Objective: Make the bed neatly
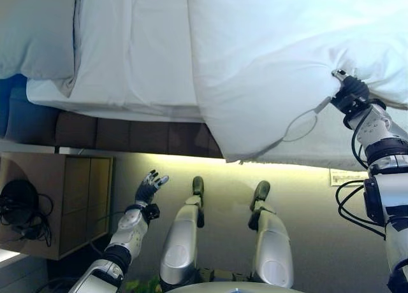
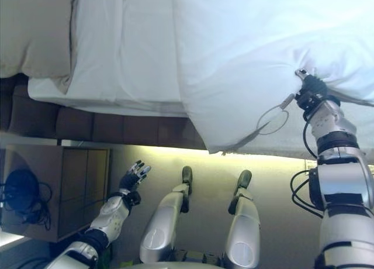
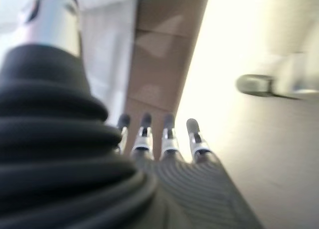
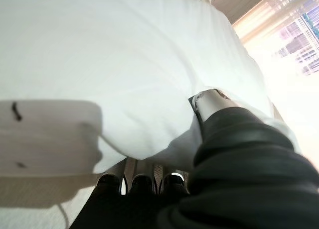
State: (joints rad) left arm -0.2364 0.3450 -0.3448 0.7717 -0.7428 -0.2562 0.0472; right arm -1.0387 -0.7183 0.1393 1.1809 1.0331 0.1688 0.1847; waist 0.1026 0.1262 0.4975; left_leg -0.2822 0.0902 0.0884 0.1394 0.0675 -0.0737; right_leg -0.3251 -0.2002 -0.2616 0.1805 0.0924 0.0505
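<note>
A bulky white duvet [image 1: 274, 64] lies bunched over the right part of the bed, and its corner hangs over the near edge. My right hand [image 1: 349, 92] is shut on a fold of the duvet at its right side. In the right wrist view the cloth [image 4: 124, 79] is pinched between thumb and fingers [image 4: 142, 181]. The bare white sheet [image 1: 134, 51] shows to the left, with a pillow [image 1: 35, 32] at the far left. My left hand [image 1: 148, 188] is open and empty, low beside the bed over the floor, with its fingers [image 3: 169, 139] straight.
The bed's dark brown base [image 1: 127, 135] runs along the near side. A wooden nightstand [image 1: 70, 197] stands at the left with a black object and cords [image 1: 19, 200] on it. A lit strip of floor lies under the bed edge.
</note>
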